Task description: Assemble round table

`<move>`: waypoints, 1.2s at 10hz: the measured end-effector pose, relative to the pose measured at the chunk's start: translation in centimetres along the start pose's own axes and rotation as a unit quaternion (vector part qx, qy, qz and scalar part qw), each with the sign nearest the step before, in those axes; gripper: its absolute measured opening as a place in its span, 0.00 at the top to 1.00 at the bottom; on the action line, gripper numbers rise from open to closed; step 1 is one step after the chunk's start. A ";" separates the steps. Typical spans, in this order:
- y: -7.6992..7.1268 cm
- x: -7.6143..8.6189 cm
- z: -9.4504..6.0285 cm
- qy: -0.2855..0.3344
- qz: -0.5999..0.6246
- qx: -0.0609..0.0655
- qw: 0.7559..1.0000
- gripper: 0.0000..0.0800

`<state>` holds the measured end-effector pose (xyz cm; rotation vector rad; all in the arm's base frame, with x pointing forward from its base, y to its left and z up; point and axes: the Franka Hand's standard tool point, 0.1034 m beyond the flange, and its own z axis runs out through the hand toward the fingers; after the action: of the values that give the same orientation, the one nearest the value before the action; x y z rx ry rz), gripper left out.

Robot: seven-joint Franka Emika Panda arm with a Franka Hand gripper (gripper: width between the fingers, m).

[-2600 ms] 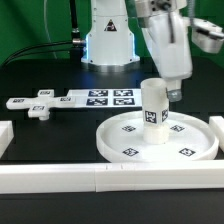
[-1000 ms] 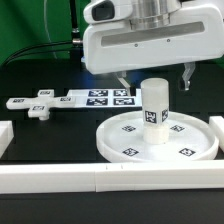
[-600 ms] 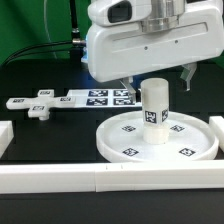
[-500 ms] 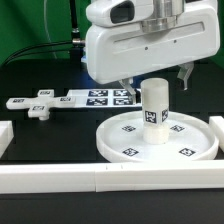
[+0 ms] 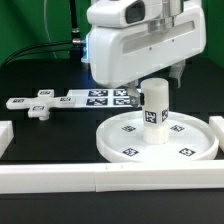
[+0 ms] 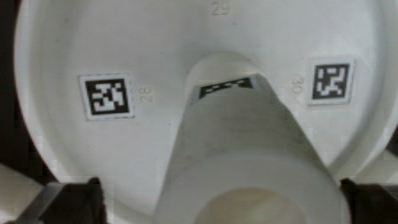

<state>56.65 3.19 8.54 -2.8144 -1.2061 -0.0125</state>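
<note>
The large rimmed disc (image 5: 185,150) lies flat on the black table at the exterior view's right. The short cylinder leg (image 5: 153,108) stands upright on its central hub. My gripper (image 5: 156,88) is open and hangs over the leg's top, one finger on each side, touching neither. In the wrist view the leg (image 6: 240,150) rises toward the camera from the disc (image 6: 89,50), and the dark fingertips (image 6: 71,200) sit wide apart at its sides; the gripper (image 6: 217,205) holds nothing. The small flat base piece (image 5: 40,110) lies apart at the exterior view's left.
The marker board (image 5: 105,97) lies behind the disc. White border rails run along the front (image 5: 100,180), the left (image 5: 5,135) and the right (image 5: 218,125). The arm's base (image 5: 108,45) stands at the back.
The hand has turned square to the camera, come down and shifted slightly left, so its fingers now straddle the leg's top. Leg, disc and base piece have not moved.
</note>
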 end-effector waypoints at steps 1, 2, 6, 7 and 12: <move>0.1 0.1 -0.1 -0.007 -0.061 -0.008 0.998 0.19; 0.1 0.4 -0.1 -0.012 -0.106 -0.017 0.994 0.19; 0.1 0.3 0.5 -0.029 -0.223 -0.021 0.974 0.19; 0.2 0.0 0.5 -0.030 -0.268 -0.019 0.963 0.19; 0.4 -0.4 0.6 -0.032 -0.304 -0.016 0.952 0.49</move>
<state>56.62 2.68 7.86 -2.3593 -2.0463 0.0214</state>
